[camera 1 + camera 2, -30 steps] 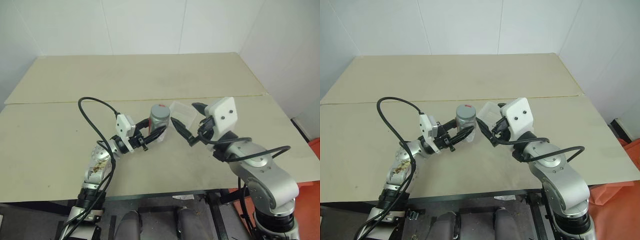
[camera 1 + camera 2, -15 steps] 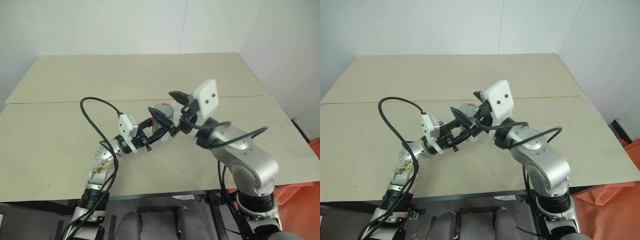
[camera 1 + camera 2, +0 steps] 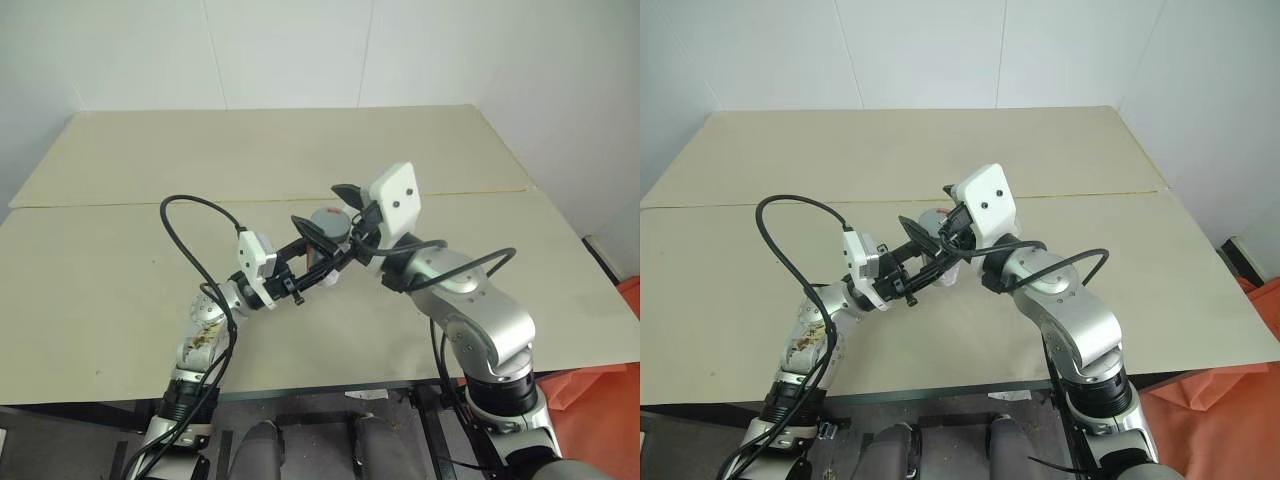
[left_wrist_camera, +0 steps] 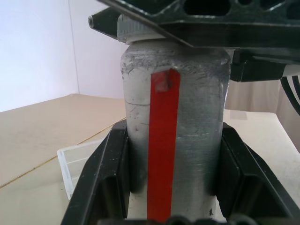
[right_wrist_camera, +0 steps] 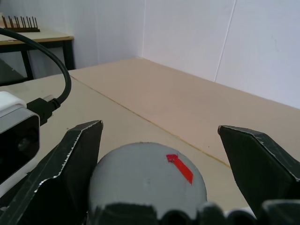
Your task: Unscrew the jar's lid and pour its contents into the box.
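Lid sat between the spread right tool; left tool pinched the jar. You needed both fingers centred before closing and twisting.

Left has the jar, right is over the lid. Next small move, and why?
Probably close the right gripper on the lid. Its fingers stand open on either side of the lid, which is still on the jar, and the left gripper clamps the jar's body.
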Tool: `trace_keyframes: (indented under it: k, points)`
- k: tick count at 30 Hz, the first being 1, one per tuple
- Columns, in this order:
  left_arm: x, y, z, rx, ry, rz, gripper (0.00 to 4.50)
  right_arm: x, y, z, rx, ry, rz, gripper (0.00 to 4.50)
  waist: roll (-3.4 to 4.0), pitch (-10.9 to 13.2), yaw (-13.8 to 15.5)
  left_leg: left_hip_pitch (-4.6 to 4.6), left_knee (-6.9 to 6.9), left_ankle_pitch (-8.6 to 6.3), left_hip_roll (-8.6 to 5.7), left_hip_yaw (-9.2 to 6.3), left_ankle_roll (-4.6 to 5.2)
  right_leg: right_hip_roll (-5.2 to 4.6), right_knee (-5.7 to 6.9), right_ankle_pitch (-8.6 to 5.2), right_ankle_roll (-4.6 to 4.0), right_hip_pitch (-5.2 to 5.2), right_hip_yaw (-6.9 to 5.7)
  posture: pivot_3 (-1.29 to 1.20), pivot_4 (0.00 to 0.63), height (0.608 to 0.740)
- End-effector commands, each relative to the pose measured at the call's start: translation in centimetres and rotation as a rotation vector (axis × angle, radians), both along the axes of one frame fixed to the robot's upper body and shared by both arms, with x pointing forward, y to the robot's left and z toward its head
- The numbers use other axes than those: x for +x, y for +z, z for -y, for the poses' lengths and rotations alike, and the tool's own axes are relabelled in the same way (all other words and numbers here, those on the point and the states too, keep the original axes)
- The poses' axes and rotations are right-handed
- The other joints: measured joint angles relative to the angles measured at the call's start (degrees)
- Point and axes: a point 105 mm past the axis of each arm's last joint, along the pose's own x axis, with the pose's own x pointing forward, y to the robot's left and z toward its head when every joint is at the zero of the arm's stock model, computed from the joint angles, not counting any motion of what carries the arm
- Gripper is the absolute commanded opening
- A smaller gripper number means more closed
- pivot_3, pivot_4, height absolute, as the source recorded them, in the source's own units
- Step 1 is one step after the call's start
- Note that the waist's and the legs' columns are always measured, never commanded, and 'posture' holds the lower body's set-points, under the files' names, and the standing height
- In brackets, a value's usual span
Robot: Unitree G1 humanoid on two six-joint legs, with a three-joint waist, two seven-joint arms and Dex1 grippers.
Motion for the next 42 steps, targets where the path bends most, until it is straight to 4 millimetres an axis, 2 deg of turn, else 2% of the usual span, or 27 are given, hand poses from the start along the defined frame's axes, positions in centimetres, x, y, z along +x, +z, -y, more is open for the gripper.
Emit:
trace_keyframes:
  k: [1,19,25,30,33,38,42]
  points:
    - [0.0,1.2,-0.7,-0.041,0.011,0.050,1.97,-0.9,1.5,1.3,0.042,-0.023,0.060,4.50,0.00,0.0,0.0,0.00,0.00,0.00,0.00,0.00,0.00,0.00,0.00,0.00,0.01,0.00,0.00,0.00,0.150,0.740]
    - [0.5,1.8,-1.3,-0.044,0.023,0.063,1.97,-1.8,0.7,4.8,0.004,-0.067,0.056,4.50,0.00,0.0,0.0,-0.01,0.00,0.00,-0.01,0.00,0.00,-0.01,-0.03,-0.05,-0.06,0.00,0.01,0.00,0.150,0.740]
    - [0.6,1.8,-1.3,-0.038,0.025,0.066,1.97,-2.2,1.1,5.2,0.006,-0.054,0.066,4.50,0.00,0.0,0.0,0.00,0.00,0.00,-0.01,0.00,0.00,0.00,-0.02,-0.05,-0.06,0.00,0.01,0.00,0.150,0.740]
    - [0.6,1.7,-1.0,-0.021,0.028,0.073,1.97,-3.8,2.2,3.8,0.038,0.072,0.072,4.50,0.00,0.0,0.0,-0.01,0.00,0.00,-0.01,0.00,0.00,0.00,-0.02,-0.05,-0.05,0.00,0.01,0.00,0.150,0.740]
    - [0.5,1.6,-0.8,-0.016,0.027,0.077,1.97,-4.0,2.6,2.9,0.064,0.101,0.069,4.50,0.00,0.0,-0.1,0.00,0.00,0.00,0.00,0.00,0.00,0.00,-0.01,-0.05,-0.05,0.00,0.00,0.00,0.150,0.740]
    - [0.2,1.6,-0.4,-0.020,0.012,0.079,1.97,-3.1,2.1,0.3,0.045,0.116,0.068,4.50,0.00,0.0,0.0,0.01,0.00,0.00,0.00,0.00,0.00,0.00,-0.01,-0.05,-0.07,0.01,0.00,0.00,0.150,0.740]
    - [0.0,1.6,0.1,-0.024,0.001,0.083,1.97,-1.8,1.6,-0.1,0.056,0.066,0.062,4.50,0.00,0.0,0.1,0.00,0.00,0.00,0.00,0.00,0.00,0.00,-0.02,-0.05,-0.06,0.00,0.00,0.00,0.150,0.740]
